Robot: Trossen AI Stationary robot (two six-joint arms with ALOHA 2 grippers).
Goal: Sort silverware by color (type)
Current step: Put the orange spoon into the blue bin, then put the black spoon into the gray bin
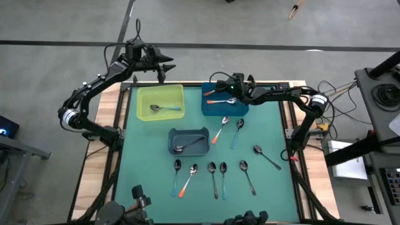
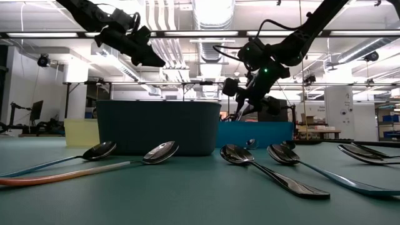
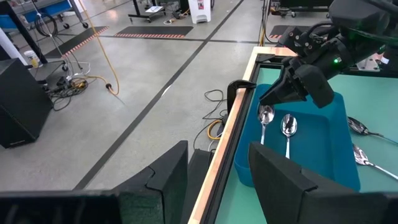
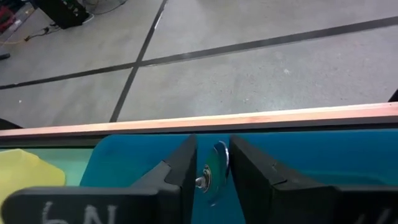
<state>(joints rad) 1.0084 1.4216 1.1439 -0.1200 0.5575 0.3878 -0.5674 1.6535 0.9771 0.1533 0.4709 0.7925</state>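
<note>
A spoon [image 4: 216, 169] is seen between the parted fingers of the right gripper [image 4: 211, 171], over the blue bin [image 1: 212, 107].

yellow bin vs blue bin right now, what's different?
The yellow bin holds one light-blue-handled spoon; the blue bin holds orange-handled spoons, two seen from the left wrist. The right gripper hangs over the blue bin; nothing is above the yellow bin, and the left gripper sits beyond its far edge. Both stand at the mat's far end.
</note>
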